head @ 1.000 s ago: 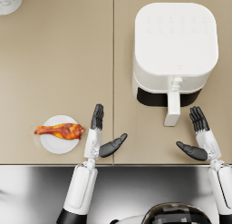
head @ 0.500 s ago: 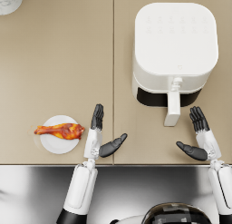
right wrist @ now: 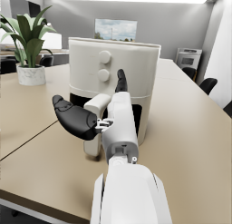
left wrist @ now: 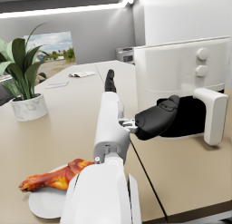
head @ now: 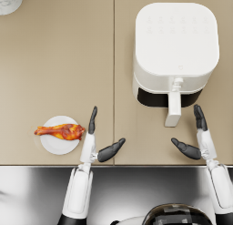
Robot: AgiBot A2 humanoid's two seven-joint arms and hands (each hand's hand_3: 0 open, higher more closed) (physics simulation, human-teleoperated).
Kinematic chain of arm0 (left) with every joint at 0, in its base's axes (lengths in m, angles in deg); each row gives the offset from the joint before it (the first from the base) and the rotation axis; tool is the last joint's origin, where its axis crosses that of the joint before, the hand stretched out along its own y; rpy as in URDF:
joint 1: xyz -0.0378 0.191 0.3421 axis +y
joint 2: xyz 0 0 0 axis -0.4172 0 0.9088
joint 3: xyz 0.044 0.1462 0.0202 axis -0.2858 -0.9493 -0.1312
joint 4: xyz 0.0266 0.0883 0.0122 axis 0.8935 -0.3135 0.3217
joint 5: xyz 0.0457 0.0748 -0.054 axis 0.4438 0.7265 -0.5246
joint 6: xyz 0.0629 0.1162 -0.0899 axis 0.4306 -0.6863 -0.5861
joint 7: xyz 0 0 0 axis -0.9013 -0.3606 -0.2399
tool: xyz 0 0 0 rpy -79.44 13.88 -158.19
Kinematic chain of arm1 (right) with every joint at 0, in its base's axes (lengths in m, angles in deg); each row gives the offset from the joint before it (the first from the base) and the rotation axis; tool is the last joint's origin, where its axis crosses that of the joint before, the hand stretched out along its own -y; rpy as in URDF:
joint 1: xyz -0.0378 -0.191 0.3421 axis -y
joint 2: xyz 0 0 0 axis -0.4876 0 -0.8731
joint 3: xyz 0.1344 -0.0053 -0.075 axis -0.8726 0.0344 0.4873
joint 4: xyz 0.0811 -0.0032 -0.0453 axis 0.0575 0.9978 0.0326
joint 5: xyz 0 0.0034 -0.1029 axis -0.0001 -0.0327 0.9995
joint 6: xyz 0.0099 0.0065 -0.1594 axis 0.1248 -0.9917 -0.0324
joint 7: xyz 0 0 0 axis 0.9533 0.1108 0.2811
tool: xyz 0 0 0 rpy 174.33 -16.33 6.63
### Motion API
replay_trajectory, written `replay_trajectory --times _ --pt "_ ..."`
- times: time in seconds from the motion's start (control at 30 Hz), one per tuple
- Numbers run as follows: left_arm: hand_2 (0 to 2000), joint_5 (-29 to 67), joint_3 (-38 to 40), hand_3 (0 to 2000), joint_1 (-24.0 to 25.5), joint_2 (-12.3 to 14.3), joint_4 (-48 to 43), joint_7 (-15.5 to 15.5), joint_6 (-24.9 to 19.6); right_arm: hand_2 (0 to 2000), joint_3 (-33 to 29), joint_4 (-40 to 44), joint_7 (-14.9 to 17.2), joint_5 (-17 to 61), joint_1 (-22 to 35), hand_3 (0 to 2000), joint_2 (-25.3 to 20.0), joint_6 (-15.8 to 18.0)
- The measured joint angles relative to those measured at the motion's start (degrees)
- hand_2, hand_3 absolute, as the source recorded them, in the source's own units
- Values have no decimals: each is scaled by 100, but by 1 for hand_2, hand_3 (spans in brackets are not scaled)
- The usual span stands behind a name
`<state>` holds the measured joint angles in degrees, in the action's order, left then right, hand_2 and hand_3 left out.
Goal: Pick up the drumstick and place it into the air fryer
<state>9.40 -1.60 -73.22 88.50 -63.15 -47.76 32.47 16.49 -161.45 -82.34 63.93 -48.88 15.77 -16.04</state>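
An orange-brown drumstick lies on a small white plate near the table's front edge, at the left. My left hand hovers just right of the plate, open, fingers together, holding nothing. The white air fryer stands at the back right, its drawer shut with the handle pointing toward me. My right hand is open just right of that handle, touching nothing.
A potted plant in a marbled white pot stands at the table's far left corner. A seam runs down the beige tabletop between the plate and the fryer. The table's front edge lies just behind both hands.
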Motion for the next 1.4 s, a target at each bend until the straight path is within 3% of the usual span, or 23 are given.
replay_trajectory --times 0.4,0.43,0.53,0.6,0.7,1.0,1.4 --pt "0 3093 821 0 168 98 -163 5 -6 0 -127 174 -5 456 -5 0 -173 -5" --pt "0 3353 905 0 177 105 -167 5 -201 0 -133 194 -5 458 -8 0 -185 -5" --pt "0 4131 1155 0 155 119 -149 540 -1747 0 -149 223 -5 462 -13 0 -224 -5" --pt "0 4651 1337 0 115 120 -126 751 -2236 0 -162 233 -5 463 -17 0 -248 -5" --pt "0 5432 1634 0 60 114 -63 899 -2552 0 -182 275 -5 463 12 0 -300 -5" --pt "0 7707 1985 0 -9 110 300 980 -2745 0 -223 377 -5 463 44 0 -426 -5" --pt "0 9149 1868 0 -218 101 1258 1111 -2651 0 -323 489 -5 463 86 0 -577 -5"
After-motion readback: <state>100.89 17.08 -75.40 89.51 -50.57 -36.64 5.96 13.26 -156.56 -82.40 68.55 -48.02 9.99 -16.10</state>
